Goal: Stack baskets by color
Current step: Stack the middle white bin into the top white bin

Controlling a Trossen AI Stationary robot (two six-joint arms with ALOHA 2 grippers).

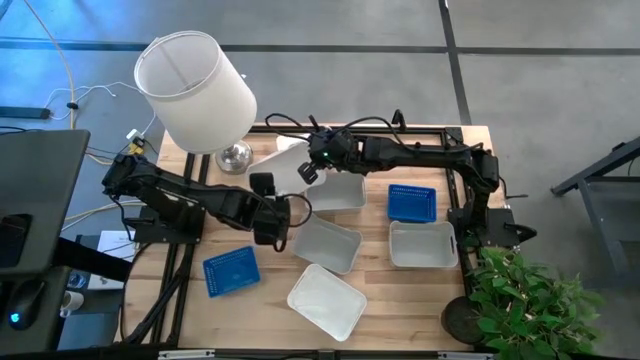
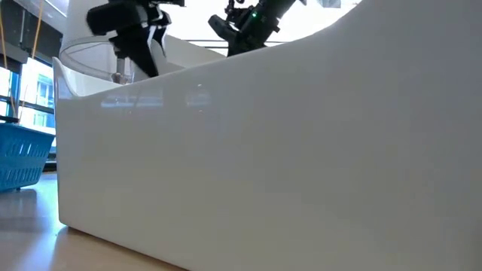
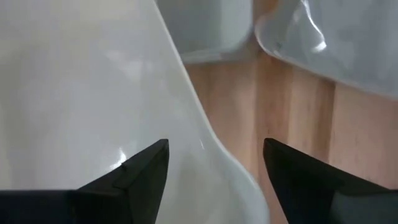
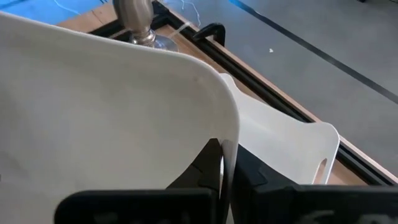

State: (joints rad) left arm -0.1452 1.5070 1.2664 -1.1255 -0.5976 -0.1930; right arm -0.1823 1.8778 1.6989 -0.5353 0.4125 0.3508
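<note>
The baskets are small shallow plastic bins with rounded corners. Two glossy white ones (image 1: 327,243) (image 1: 326,299) lie tilted near the middle of the wooden table (image 1: 400,290). Another white one (image 1: 422,244) sits squarely toward the right, just in front of a bright blue slotted basket (image 1: 411,203). A second blue one (image 1: 231,271) lies at front left.

The left gripper (image 1: 283,222) stands released, its jaws spread astride the rim of the white basket held up at the table's back. The right gripper (image 4: 222,163) is clenched on the thin rim of the same white basket (image 4: 93,118). That basket is partly hidden under the arm from above.

A white wall fills the low view. Bare wood shows at front right.
</note>
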